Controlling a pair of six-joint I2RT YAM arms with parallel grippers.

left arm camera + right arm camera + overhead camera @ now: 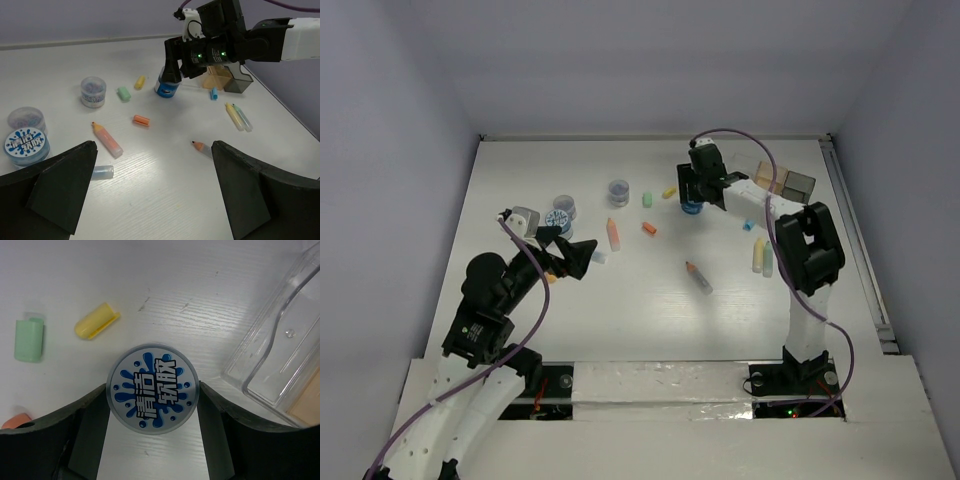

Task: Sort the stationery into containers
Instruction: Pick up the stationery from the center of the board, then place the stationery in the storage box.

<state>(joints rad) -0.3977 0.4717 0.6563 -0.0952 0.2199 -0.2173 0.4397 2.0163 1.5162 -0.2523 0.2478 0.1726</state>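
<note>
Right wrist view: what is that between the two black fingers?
A round tub with a blue-and-white patterned lid sits between the black fingers of the right gripper, flanked closely on both sides. The right wrist view shows it best.

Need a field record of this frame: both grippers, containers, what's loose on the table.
right gripper: fingers against both sides of the blue-white tub; tub looks to be a little above the table
left gripper: open, empty, above the table
containers: amber box and grey box, side by side, just beyond the right gripper
loose markers: orange marker; orange-tipped marker; yellow marker beside green marker
other tubs: lidded tub, clear tub
small bits: yellow bit, green bit
</note>
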